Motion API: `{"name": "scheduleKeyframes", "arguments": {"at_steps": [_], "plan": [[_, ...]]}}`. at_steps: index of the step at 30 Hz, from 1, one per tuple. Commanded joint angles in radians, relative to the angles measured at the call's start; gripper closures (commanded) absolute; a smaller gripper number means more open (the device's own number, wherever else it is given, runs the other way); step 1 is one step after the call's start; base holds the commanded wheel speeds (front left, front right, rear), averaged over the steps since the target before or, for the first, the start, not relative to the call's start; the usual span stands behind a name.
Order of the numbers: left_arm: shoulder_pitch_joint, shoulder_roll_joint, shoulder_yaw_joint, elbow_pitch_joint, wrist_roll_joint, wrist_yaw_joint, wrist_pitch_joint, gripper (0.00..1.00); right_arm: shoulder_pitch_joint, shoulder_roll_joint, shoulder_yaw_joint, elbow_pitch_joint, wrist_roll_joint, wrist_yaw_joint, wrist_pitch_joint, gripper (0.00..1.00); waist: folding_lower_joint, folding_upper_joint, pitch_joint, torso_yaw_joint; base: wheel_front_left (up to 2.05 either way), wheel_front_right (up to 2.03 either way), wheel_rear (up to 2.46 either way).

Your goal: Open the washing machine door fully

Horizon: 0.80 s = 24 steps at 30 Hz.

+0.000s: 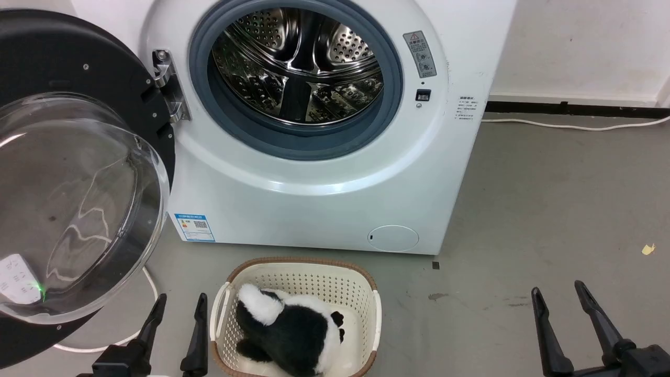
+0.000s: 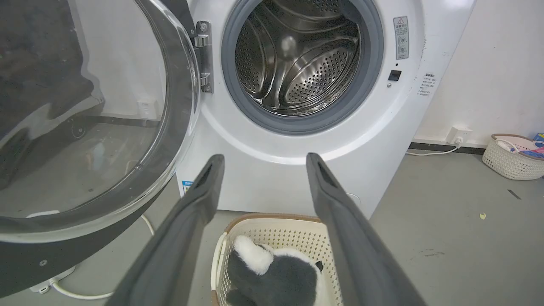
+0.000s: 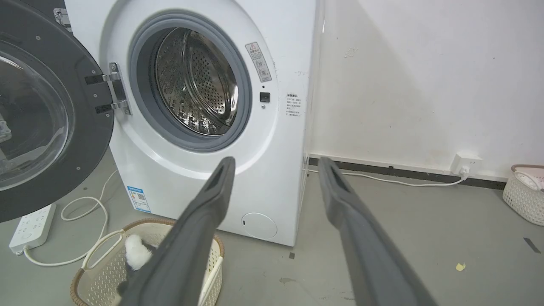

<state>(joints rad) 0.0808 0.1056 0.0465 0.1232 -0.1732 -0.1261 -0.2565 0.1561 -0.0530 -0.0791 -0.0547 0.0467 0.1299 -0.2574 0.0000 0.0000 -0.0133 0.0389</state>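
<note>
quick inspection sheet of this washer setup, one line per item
surface: grey floor with dark marks and a small yellow scrap
job's things: washing machine door wide open on its hinge, to the left of the steel drum, which is exposed
clutter: basket holding a black and white plush toy in front of the machine; second basket by the wall
grippers: left gripper and right gripper low, jaws apart, holding nothing, clear of the door
cables: white cable along the skirting to a wall socket; power strip with looped cord below the door
surroundings: white wall
</note>
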Motion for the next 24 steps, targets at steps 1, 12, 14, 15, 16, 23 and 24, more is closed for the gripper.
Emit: {"name": "scheduleKeyframes", "arguments": {"at_steps": [1, 12, 14, 15, 16, 23, 24], "plan": [[0.006, -0.005, 0.001, -0.001, 0.004, -0.004, -0.005, 0.0, -0.001, 0.003, -0.001, 0.003, 0.006, 0.001, -0.004, 0.0, 0.0, 0.0, 0.0, 0.0, 0.0, 0.0, 0.0], [0.007, -0.006, -0.01, 0.008, 0.002, -0.004, -0.005, 0.0, -0.004, 0.003, 0.002, 0.008, 0.006, 0.001, -0.004, 0.0, 0.0, 0.0, -0.002, 0.0, 0.0, 0.0, 0.0], [0.007, -0.004, -0.011, 0.01, -0.003, -0.004, -0.005, 0.0, -0.004, 0.003, 0.003, 0.009, 0.006, 0.001, -0.004, 0.0, 0.0, 0.0, -0.003, 0.001, 0.0, 0.0, 0.0], [0.0, -0.001, -0.009, 0.008, 0.001, 0.0, 0.0, 1.0, -0.001, 0.0, 0.002, 0.007, 0.0, 0.0, 0.0, 1.0, 0.0, 0.0, -0.003, 0.001, 0.0, 0.0, 0.0], [0.0, 0.0, -0.008, 0.007, 0.003, 0.0, 0.001, 1.0, -0.001, 0.0, 0.002, 0.007, 0.0, 0.0, 0.0, 1.0, 0.0, 0.0, -0.002, 0.001, 0.0, 0.0, 0.0], [-0.004, -0.002, -0.008, 0.003, 0.01, 0.005, 0.011, 1.0, -0.007, 0.0, 0.005, 0.009, -0.002, 0.0, 0.011, 1.0, 0.0, 0.0, -0.002, 0.0, 0.0, 0.0, 0.0], [-0.004, -0.003, -0.009, 0.002, 0.011, 0.006, 0.013, 1.0, -0.008, 0.0, 0.005, 0.01, -0.002, 0.0, 0.013, 1.0, 0.0, 0.0, -0.002, -0.001, 0.0, 0.0, 0.0]]}}
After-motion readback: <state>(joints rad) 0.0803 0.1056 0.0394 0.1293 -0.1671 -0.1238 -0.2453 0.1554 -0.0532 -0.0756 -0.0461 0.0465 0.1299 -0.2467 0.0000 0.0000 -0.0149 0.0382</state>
